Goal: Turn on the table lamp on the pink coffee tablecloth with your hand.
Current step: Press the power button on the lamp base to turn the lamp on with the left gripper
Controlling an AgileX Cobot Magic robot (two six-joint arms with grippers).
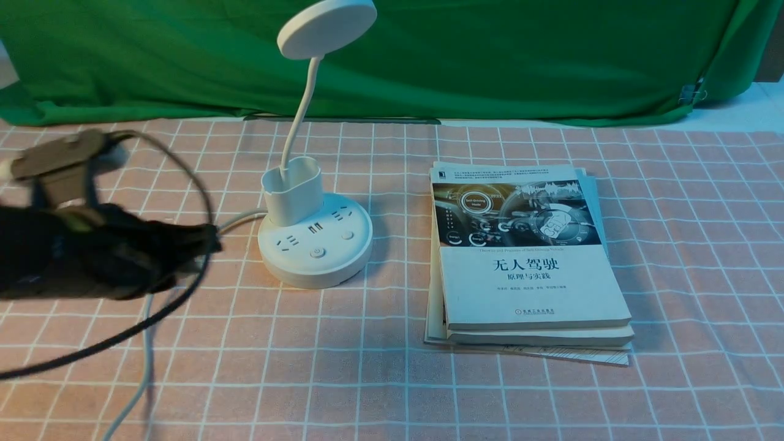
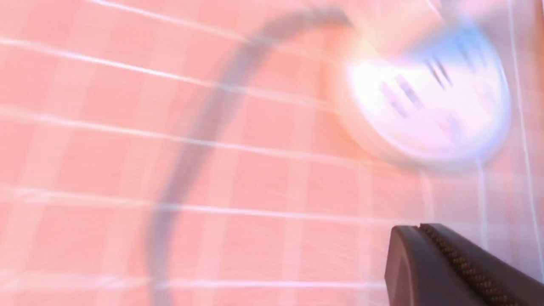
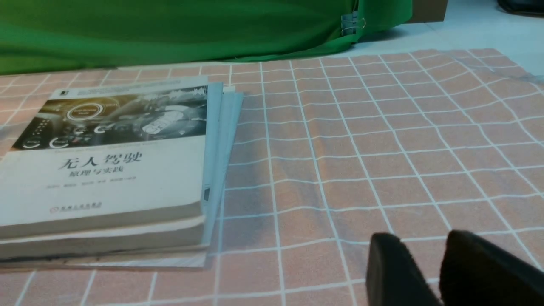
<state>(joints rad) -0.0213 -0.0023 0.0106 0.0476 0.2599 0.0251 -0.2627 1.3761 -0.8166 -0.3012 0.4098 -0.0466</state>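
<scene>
Although motion blur smears it in the front view, the left tool (image 1: 205,240) can be made out low over the pink coffee tablecloth (image 1: 551,398), at 9 o'clock of the table lamp (image 1: 315,245) and just short of its round base, not touching it. It is clenched on nothing: the left wrist view shows only one dark fingertip (image 2: 442,267) above the cloth, with the blurred lamp base (image 2: 425,106) beyond it.

The lamp stands upright on the cloth-covered counter, its thin neck rising from the oval cup to the disc head at 12 o'clock. Its white cord (image 1: 144,361) leaves the base at 9 o'clock, passes under the left tool and trails off toward 7 o'clock, beside a looping black cable (image 1: 122,334). A stack of books (image 1: 530,263) lies at 3 o'clock of the lamp, near it but apart.

Seen from its own wrist, the right tool (image 3: 427,246) hovers over bare cloth at 4 o'clock of the books (image 3: 106,170), its fingers slightly parted and grasping nothing. A green backdrop (image 1: 490,61) hangs at 12 o'clock.
</scene>
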